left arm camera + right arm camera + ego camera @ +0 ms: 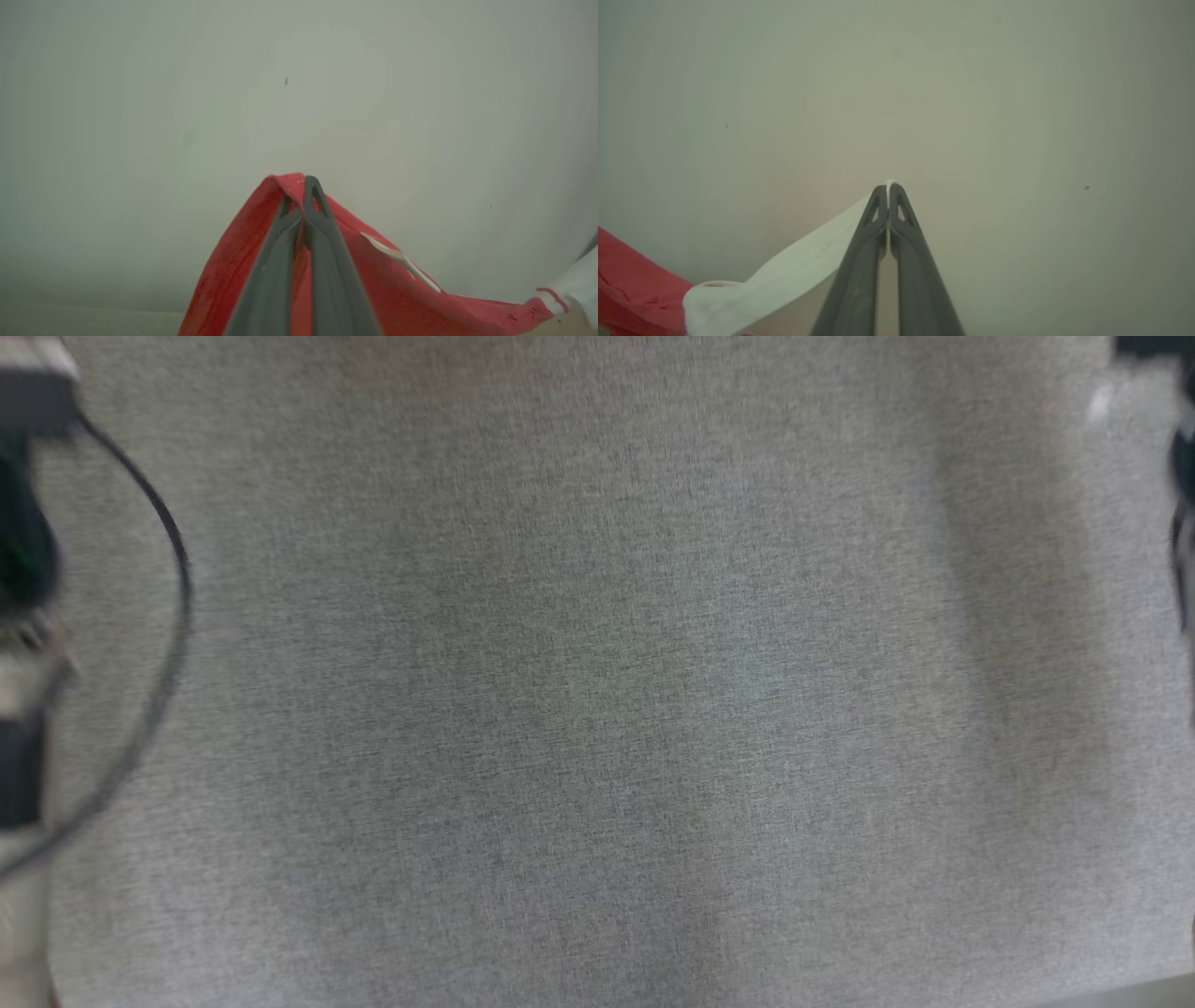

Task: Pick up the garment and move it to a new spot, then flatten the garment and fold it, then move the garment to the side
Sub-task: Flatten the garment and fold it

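Note:
The garment (233, 261) is red with white trim. In the left wrist view my left gripper (301, 186) is shut on a red edge of it, and the cloth hangs down on both sides of the dark fingers (327, 252). In the right wrist view my right gripper (888, 187) is shut on a white band of the garment (803, 266), which runs down to the left into the red cloth (630, 280). A pale blank wall lies beyond both grippers.
The head view looks down on a grey fabric surface (597, 709), blurred. A dark cable (168, 616) loops at its left edge beside dark and pale robot parts (23, 551). More dark parts sit at the right edge (1181, 476).

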Controlling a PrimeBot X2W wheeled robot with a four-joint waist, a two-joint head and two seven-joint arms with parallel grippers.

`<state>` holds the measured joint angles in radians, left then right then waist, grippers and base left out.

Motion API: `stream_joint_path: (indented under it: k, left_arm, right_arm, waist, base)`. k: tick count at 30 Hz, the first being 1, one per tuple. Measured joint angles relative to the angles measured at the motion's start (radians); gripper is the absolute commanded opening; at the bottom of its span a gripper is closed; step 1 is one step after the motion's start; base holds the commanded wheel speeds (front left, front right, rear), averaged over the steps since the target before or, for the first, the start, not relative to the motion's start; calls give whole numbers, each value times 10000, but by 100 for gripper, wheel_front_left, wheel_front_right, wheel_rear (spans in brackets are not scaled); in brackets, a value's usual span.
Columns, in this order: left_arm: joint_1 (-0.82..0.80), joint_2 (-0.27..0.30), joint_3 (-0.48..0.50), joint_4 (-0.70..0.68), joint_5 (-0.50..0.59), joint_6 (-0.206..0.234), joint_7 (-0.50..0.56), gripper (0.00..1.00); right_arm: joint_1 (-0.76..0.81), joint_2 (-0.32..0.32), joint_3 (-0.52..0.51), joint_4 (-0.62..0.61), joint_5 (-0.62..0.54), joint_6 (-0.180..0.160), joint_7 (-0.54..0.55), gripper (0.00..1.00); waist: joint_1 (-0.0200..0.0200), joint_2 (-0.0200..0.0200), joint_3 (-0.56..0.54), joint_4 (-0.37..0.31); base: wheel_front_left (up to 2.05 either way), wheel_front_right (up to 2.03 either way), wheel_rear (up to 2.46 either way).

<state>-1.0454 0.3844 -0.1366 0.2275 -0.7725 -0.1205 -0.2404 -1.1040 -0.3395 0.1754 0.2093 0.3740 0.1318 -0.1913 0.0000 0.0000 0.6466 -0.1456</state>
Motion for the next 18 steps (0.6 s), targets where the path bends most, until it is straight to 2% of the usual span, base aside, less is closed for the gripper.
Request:
stream_joint_path:
  k: [5,10,18]
  left_arm:
    - [1943,35,-479,-472,-631,-38,422,0]
    - [3870,-96,-909,-721,-1145,-42,619,0]
    - [6088,-328,-1302,-836,-1730,-88,483,0]
  right_arm:
    - [1959,-38,-221,-681,869,0,1469,0]
    - [3898,270,-754,-1214,1363,0,2826,0]
    - [6134,951,-1605,-1839,1540,0,3917,0]
  waist:
    - [-1,0,-571,61]
    - [-1,-1,-1245,108]
    - [-3,-1,-2256,160]
  base:
    - [0,0,0]
    - [0,0,0]
    - [0,0,0]
